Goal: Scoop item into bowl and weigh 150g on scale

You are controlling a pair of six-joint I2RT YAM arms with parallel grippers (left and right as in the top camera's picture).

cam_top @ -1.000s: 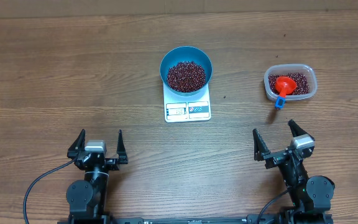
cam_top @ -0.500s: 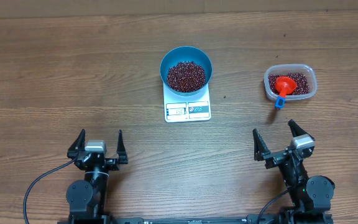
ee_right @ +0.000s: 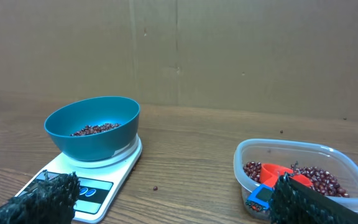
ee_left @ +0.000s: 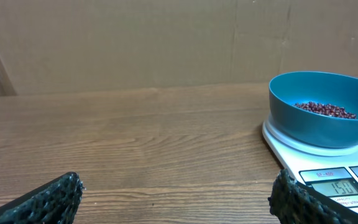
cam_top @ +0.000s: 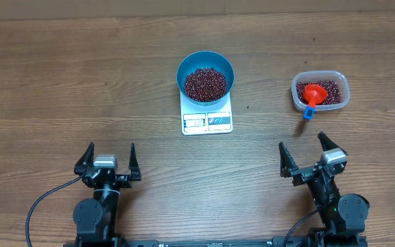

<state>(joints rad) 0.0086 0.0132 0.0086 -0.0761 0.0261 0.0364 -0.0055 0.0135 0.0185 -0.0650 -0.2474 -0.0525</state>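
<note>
The blue bowl (cam_top: pixel 205 75) stands on the white scale (cam_top: pixel 207 121) in the middle of the table, with a heap of dark red beans (cam_top: pixel 206 83) inside it. From the left wrist, the bowl (ee_left: pixel 324 111) and scale (ee_left: pixel 340 180) are at the far right; from the right wrist, the bowl (ee_right: pixel 93 127) and scale (ee_right: pixel 86 180) are at the left. More beans (cam_top: pixel 329 92) lie in a clear tub (cam_top: pixel 320 91) with a red scoop (cam_top: pixel 313 96). My left gripper (cam_top: pixel 107 161) and right gripper (cam_top: pixel 308 156) stand open and empty near the front edge.
The clear tub (ee_right: pixel 300 174) with the red scoop (ee_right: pixel 272 177) and its blue handle end sits at the right. One stray bean (ee_right: pixel 156 187) lies on the wood between scale and tub. A cardboard wall closes the back of the table.
</note>
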